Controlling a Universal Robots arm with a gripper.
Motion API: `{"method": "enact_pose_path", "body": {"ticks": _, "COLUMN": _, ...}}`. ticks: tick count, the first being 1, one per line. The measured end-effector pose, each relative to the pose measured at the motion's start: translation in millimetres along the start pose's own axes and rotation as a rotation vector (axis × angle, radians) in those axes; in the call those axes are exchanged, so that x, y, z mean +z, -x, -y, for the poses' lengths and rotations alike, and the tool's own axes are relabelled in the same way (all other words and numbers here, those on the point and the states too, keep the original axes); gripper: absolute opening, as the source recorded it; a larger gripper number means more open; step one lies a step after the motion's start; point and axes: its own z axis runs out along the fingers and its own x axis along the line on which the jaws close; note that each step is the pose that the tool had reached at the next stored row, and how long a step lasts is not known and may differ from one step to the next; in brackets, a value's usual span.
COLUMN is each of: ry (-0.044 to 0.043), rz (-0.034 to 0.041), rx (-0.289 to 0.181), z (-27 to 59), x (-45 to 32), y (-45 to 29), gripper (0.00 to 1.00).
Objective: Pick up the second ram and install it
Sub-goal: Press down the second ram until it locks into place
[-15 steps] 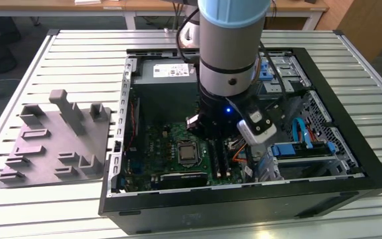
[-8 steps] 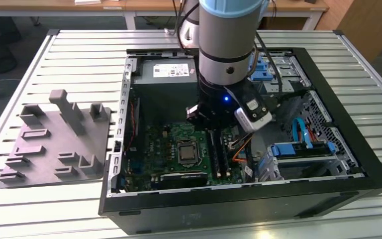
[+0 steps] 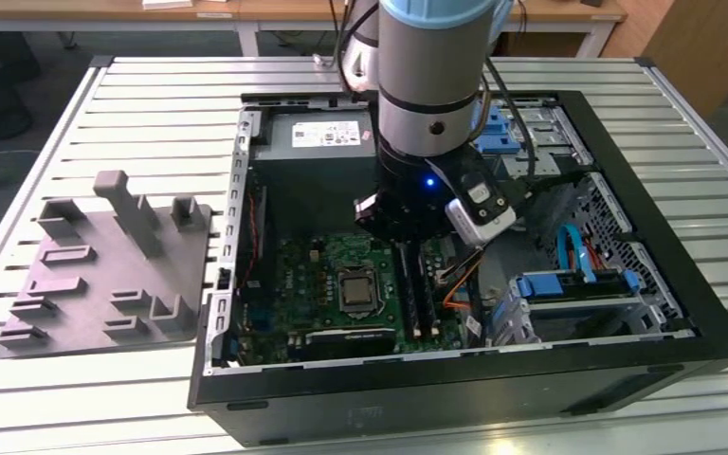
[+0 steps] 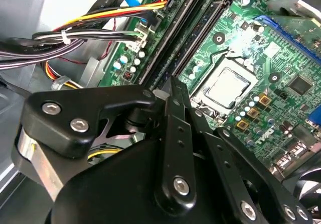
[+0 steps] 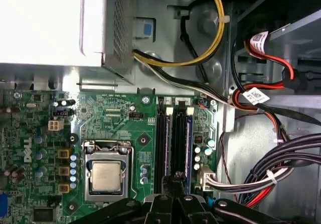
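Gripper (image 5: 176,184) low over the memory slots (image 5: 175,143) inside the PC case (image 3: 667,284) on the bench (image 3: 149,104). Fingers look clenched, tips together at the slots; can't tell what's pinched. Second ram (image 5: 189,146): bluish strip apparently seated in the slot, half hidden. Exterior view: slots visible below the arm. CPU socket (image 4: 226,88) visible in both wrist views.

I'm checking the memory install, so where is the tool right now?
The tool hangs inside the open computer case, directly over the memory slots beside the processor socket in the first wrist view, between that socket and the cable bundle.
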Motion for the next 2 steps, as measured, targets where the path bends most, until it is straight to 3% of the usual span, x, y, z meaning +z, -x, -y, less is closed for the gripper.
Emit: {"method": "enact_pose_path", "body": {"ticks": 2, "ry": -0.0002, "rz": 0.0000, "rx": 0.000, "z": 0.0, "x": 0.0, "y": 0.0, "gripper": 0.10}}
